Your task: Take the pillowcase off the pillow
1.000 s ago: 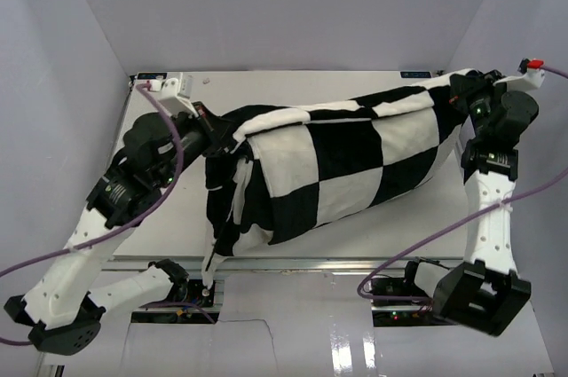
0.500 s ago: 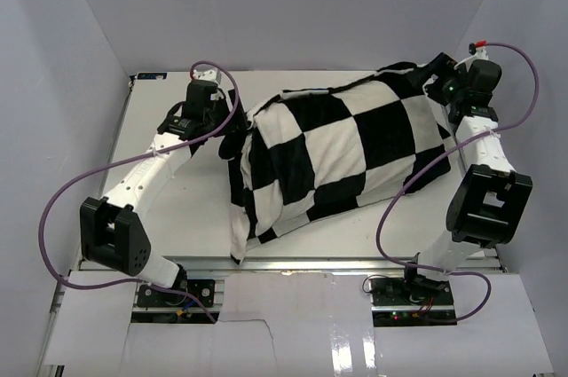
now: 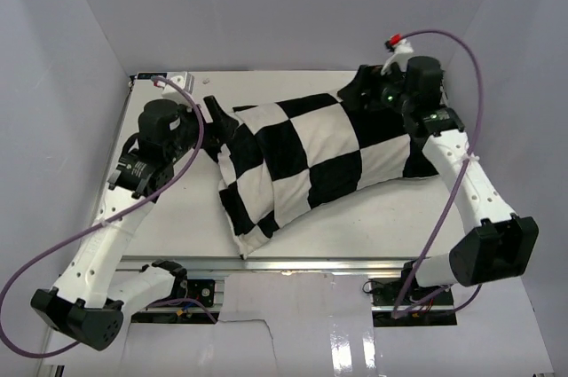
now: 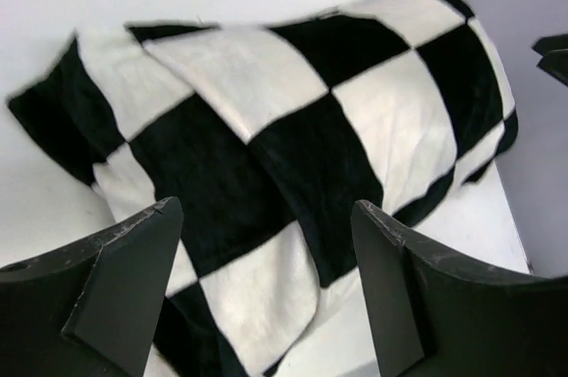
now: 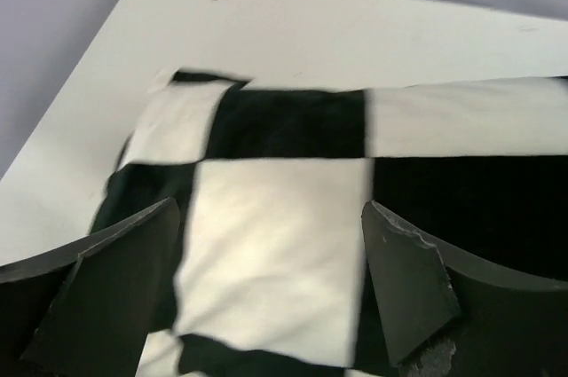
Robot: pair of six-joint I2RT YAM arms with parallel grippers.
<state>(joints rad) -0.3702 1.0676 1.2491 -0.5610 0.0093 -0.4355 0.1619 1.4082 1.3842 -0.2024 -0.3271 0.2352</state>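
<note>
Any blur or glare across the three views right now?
Top external: sharp, with glare on the glossy front panel. Left wrist: the pillowcase is smeared along its left edges. Right wrist: the checks are soft all over, and the far table edge is blurred.

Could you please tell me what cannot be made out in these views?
- Pillow: hidden in every view by the checked pillowcase.
- Pillowcase opening: nowhere discernible; the left wrist view is blurred at its edges.
- Whether the left gripper and right gripper touch the pillowcase: in the top view, the fingertips show, but not their height over the cloth.
</note>
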